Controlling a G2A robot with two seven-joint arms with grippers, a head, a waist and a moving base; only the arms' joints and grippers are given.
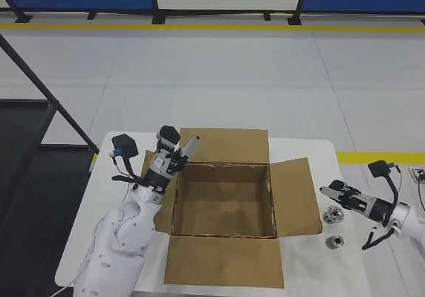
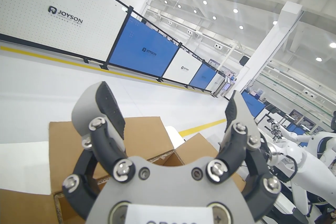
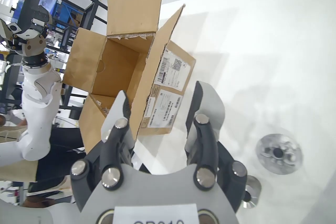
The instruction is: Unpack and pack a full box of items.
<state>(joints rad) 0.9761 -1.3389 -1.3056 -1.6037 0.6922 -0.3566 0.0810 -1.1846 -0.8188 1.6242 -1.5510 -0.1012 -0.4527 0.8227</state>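
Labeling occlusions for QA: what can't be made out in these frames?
- Box floor: left wrist view, the left gripper's body covers the opening.
- One metal part: right wrist view, mostly behind the right gripper's body.
- Both metal parts: top view, too small for detail.

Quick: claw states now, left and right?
Left claw: open, holding nothing.
Right claw: open, holding nothing.
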